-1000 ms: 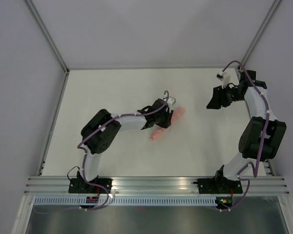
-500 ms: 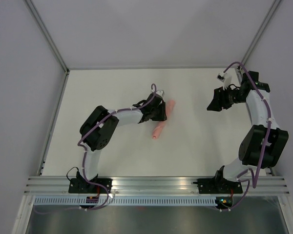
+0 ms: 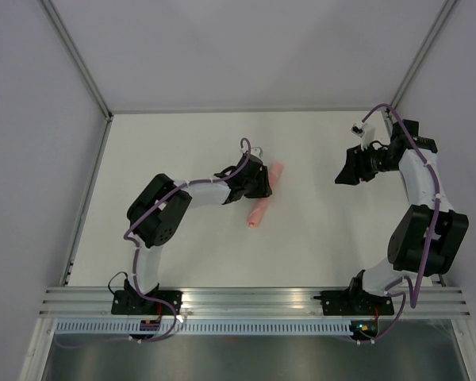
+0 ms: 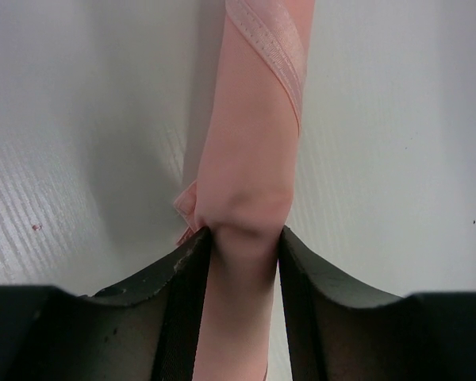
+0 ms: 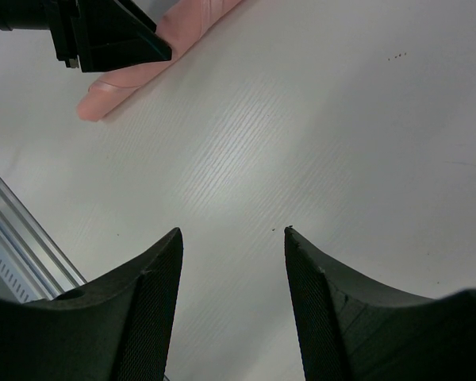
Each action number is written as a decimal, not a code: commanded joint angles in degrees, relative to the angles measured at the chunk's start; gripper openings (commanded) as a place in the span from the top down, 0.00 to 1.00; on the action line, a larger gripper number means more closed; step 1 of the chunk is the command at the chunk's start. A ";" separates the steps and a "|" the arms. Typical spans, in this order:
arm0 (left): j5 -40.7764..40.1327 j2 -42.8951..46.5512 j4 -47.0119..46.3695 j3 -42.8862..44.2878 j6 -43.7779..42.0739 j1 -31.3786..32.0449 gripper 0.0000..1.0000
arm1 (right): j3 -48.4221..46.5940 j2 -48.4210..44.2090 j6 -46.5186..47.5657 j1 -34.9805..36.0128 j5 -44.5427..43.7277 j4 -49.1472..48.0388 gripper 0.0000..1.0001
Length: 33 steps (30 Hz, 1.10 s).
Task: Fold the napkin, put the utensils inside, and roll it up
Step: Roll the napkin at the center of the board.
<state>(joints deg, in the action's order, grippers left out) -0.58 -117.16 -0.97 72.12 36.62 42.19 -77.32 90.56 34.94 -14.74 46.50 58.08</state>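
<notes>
The left fingers point(image 4: 186, 294) are pinched in on the napkin point(image 4: 250, 159), one on each side, and the soft cloth dents where they squeeze it. The napkin is already a tight pink roll, like a long sausage. It lies on the white counter point(image 3: 182, 143) near the middle, a little toward the far side, and runs from far right to near left. The fingers grip it partway along, likely so the roll does not spring open. A stitched hem point(image 4: 276, 48) winds slantwise around the roll past the fingers, which shows the cloth goes round and round. A small corner of cloth pokes out beside one finger. I cannot see the utensils. They may be tucked inside the roll, but nothing shows that. The right fingers point(image 5: 155, 294) are spread wide with nothing between them. They hang over bare counter off to the right, well apart from the roll, probably to be out of the way. The rolling looks about done, so I think a gentle letting go is all that is left.
</notes>
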 commanded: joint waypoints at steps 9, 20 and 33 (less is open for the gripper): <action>-4.78 -2.37 18.20 -5.41 -3.31 -0.27 0.50 | 0.85 -1.09 1.01 -0.20 0.96 -0.08 0.40; -4.61 0.27 17.41 -5.23 -5.07 0.08 0.49 | 2.08 -0.92 1.45 -0.20 0.70 -0.52 0.43; -5.40 2.82 17.85 -4.97 -6.30 0.17 0.46 | 2.79 -0.56 2.41 -0.20 0.52 -0.16 0.46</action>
<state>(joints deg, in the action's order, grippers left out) -4.03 -112.97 5.02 70.04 34.22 42.26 -75.00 90.56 36.29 -14.76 46.46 57.87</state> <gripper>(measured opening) 0.526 0.541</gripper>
